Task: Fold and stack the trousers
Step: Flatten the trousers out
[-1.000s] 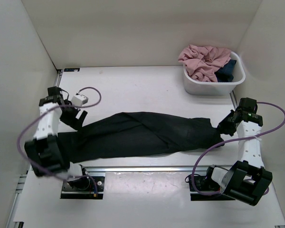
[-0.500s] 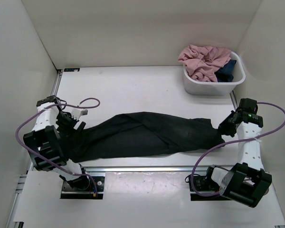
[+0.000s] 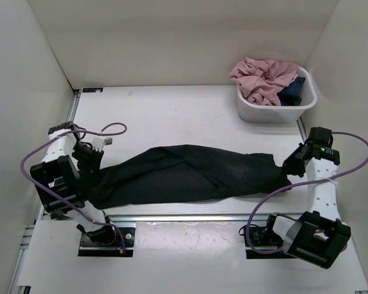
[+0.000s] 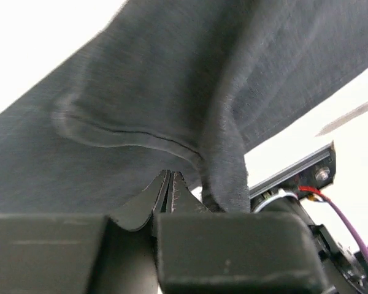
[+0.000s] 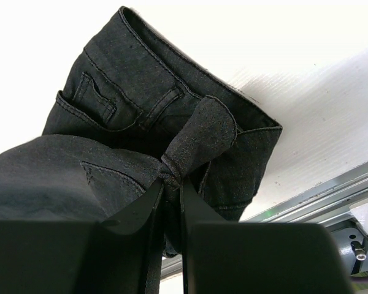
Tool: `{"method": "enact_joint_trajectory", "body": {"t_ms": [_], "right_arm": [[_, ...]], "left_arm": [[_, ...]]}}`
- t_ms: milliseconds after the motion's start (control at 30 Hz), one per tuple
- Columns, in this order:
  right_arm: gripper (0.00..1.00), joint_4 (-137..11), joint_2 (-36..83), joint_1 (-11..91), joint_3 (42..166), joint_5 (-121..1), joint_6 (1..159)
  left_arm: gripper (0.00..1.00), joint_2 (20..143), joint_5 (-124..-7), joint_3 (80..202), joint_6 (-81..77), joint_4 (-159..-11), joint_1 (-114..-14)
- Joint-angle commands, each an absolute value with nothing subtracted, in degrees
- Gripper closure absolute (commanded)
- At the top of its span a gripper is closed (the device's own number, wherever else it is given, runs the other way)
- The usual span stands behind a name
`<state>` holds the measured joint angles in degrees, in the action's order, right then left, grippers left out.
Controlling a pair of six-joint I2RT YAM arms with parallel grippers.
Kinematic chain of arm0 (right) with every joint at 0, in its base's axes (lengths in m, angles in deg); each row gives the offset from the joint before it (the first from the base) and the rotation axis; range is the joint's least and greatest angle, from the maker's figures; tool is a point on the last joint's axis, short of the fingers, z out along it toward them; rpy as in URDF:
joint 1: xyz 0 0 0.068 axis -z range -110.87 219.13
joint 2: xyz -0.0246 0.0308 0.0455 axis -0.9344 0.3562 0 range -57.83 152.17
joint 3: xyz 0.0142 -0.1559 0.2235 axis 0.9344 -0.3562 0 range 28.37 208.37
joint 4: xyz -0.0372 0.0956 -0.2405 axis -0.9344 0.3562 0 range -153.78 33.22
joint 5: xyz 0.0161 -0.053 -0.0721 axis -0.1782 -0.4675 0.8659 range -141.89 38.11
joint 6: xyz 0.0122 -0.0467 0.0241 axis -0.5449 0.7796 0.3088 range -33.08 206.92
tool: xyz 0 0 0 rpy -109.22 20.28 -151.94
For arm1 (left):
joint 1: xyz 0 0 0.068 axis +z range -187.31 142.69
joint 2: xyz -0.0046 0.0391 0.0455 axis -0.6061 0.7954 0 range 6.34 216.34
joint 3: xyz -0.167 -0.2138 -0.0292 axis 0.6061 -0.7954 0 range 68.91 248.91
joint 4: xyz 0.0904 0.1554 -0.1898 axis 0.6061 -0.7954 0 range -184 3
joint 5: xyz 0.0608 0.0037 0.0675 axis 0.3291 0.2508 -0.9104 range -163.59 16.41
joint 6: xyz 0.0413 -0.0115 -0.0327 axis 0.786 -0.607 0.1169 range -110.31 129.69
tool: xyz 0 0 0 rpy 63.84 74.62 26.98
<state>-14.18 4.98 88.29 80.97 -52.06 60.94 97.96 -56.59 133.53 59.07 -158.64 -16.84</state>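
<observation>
The black trousers (image 3: 190,174) lie stretched sideways across the table, leg ends at the left and waist at the right. My left gripper (image 3: 91,164) sits at the leg ends. In the left wrist view its jaws (image 4: 170,176) are pressed together at the hem of the trousers (image 4: 172,79), and a fold of cloth drapes beside the right finger. My right gripper (image 3: 292,166) is at the waist end. In the right wrist view it (image 5: 172,180) is shut on a bunched piece of the trousers (image 5: 129,104) just below the waistband and pockets.
A white tub (image 3: 251,110) at the back right holds a pink garment (image 3: 264,76) and a dark blue garment (image 3: 292,92). A metal rail (image 3: 190,216) runs along the table's near edge, just below the trousers. White walls close in both sides.
My left gripper dropped toward the leg ends and closed from wide open. The right gripper and the waist end stayed put.
</observation>
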Motion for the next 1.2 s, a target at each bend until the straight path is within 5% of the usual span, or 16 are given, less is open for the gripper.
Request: {"method": "enact_joint_trajectory", "body": {"t_ms": [0, 67, 100, 200, 667, 700, 800, 1033, 1167], "right_arm": [[1.0, -14.2, 3.7, 88.6, 82.7, -50.9, 61.7], [1.0, -14.2, 3.7, 88.6, 83.2, -50.9, 61.7], [1.0, -14.2, 3.7, 88.6, 83.2, -50.9, 61.7], [1.0, -14.2, 3.7, 88.6, 83.2, -50.9, 61.7], [1.0, -14.7, 4.2, 88.6, 82.7, -51.5, 61.7], [1.0, -14.7, 4.2, 88.6, 82.7, -51.5, 61.7], [1.0, -14.7, 4.2, 88.6, 83.2, -51.5, 61.2], [1.0, -15.4, 5.5, 88.6, 85.1, -51.5, 60.5], [1.0, -14.4, 6.1, 88.6, 86.4, -49.3, 61.0]], "left_arm": [[0.86, 97.7, -54.2, 141.4, 56.0, -158.3, -17.0], [0.65, 98.5, -54.2, 143.7, 55.0, -159.9, -17.0], [0.35, 99.0, -54.2, 144.7, 55.0, -159.9, -17.0], [0.01, 95.7, -50.9, 146.0, 54.8, -159.9, -18.7], [0.0, 96.2, -73.2, 127.1, 51.4, -150.3, -29.2], [0.02, 96.7, -73.9, 127.1, 50.8, -149.7, -29.2], [0.85, 98.4, -73.4, 131.6, 48.6, -149.7, -29.2], [0.86, 96.4, -79.1, 152.9, 44.8, -142.1, -29.8], [0.86, 90.0, -79.9, 153.7, 47.7, -138.4, -30.3]]}}
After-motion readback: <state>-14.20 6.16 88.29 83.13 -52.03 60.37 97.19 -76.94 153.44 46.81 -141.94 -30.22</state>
